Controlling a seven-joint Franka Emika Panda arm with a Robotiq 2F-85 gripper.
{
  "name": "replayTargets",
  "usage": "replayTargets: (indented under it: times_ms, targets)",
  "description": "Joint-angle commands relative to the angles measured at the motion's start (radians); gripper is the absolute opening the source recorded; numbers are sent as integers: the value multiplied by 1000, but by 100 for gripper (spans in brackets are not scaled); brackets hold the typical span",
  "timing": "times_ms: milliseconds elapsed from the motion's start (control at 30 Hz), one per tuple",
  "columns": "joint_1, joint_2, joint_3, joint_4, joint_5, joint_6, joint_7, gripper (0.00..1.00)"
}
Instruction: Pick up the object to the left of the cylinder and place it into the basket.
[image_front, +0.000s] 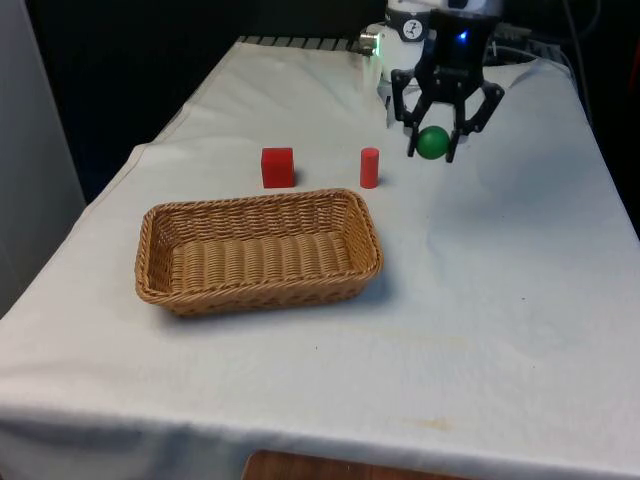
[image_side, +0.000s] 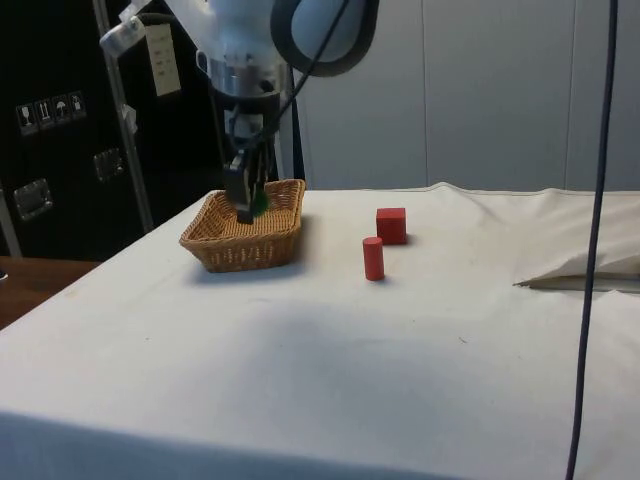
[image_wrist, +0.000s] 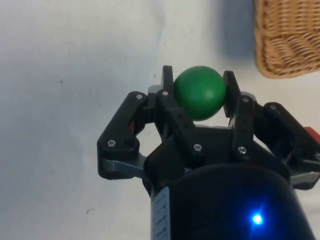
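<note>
My gripper (image_front: 431, 152) is shut on a green ball (image_front: 433, 140) and holds it in the air above the cloth, to the front view's right of a red cylinder (image_front: 369, 167). The cylinder stands upright, and a red cube (image_front: 277, 167) sits to its left in the front view. Nearer the front edge lies an oblong wicker basket (image_front: 150, 250) with nothing in it. From the side, the gripper (image_side: 245, 207) and ball (image_side: 259, 203) hang in front of the basket (image_side: 225, 245), well off the table. In the wrist view both fingers (image_wrist: 167, 82) press the ball (image_wrist: 199, 92).
White cloth spreads wide to the front view's right of the basket and towards the near edge. A corner of the basket (image_wrist: 287, 35) shows in the wrist view. In the side view the cylinder (image_side: 373, 258) stands nearer than the cube (image_side: 391, 225).
</note>
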Motion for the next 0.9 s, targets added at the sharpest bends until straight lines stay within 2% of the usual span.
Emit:
replayTargets:
  times_ms: [0, 33, 267, 300, 333, 367, 500, 567, 600, 633, 867]
  targets:
    - [-1, 4, -4, 8, 5, -3, -8, 0]
    - [-12, 8, 2, 18, 30, -10, -34, 0]
    - [-20, 41, -29, 64, 70, -9, -94, 0]
    - [-20, 45, -33, 70, 75, -9, -102, 0]
    - [-8, 47, -46, 68, 59, -4, -86, 0]
    - [-22, 50, -38, 76, 82, -9, -111, 0]
    - [-26, 73, -59, 105, 117, -7, -155, 0]
    - [-27, 83, -66, 116, 132, -7, -173, 0]
    - [-15, 86, -81, 115, 119, -4, -161, 0]
    - [-29, 88, -70, 122, 139, -7, -182, 0]
    - [-40, 132, -99, 169, 200, -7, -253, 0]
